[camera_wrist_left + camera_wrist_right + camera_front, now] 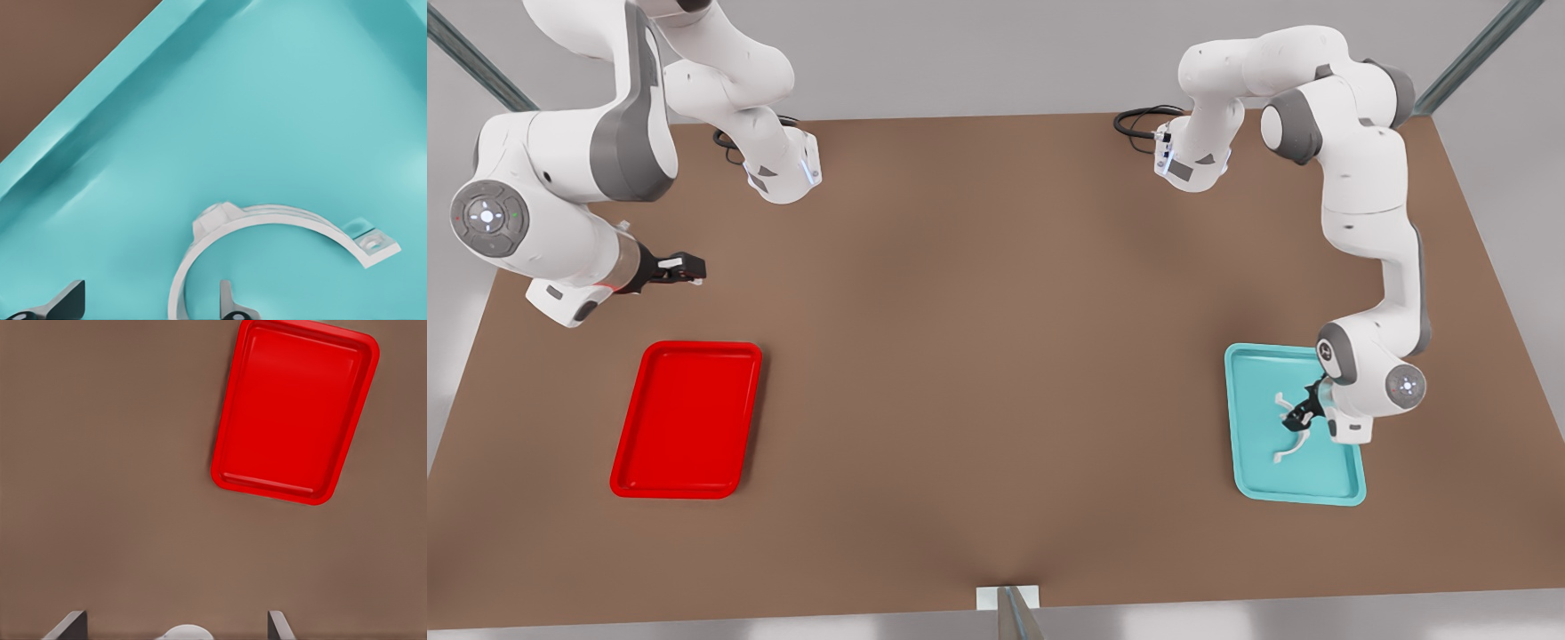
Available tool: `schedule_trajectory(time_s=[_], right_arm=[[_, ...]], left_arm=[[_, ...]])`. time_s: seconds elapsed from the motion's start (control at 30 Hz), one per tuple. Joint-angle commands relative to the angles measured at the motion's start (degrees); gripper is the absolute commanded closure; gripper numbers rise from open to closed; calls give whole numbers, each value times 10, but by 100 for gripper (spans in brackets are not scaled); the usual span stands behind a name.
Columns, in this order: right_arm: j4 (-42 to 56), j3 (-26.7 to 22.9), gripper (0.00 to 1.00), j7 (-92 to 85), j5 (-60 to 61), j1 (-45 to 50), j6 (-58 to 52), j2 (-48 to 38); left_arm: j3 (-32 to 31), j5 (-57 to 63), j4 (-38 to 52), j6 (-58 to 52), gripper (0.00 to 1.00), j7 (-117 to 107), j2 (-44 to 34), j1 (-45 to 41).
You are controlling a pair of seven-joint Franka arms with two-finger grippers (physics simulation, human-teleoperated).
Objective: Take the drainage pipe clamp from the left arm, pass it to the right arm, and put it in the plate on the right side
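Left claw [1300,414] open, straddling the drainage pipe clamp [267,230] lying in the teal tray [1249,427], front view's right. Close squarely across the band. Right claw [685,267] open, waiting beyond the red plate [685,418].

left pincer [150,303] open, astride drainage pipe clamp [267,230], teal tray [300,100]

We see a bare simulated robot test bench: a plain brown table [996,356] against grey walls, metal frame struts [1476,53] at the corners, two white arm bases [783,169] bolted on with black cables [1138,120], nothing homely about it.
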Motion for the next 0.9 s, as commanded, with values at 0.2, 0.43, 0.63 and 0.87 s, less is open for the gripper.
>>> schedule_trajectory(time_s=[0.2, 0.43, 0.63, 0.87], right_arm=[[-1, -1, 0, 1, 0, -1, 0, -1], [-1, -1, 0, 1, 0, 0, 0, 0], [-1, -1, 0, 1, 0, 0, 0, 0], [-1, 0, 0, 1, 0, 0, 0, 1]], left_arm=[[-1, 0, -12, 15, 22, -92, -3, 0], [-1, -67, -22, 15, 35, -50, -10, 1], [-1, -67, -21, 18, 63, -50, -9, 1], [-1, -80, -21, 19, 79, -53, -10, 1]])
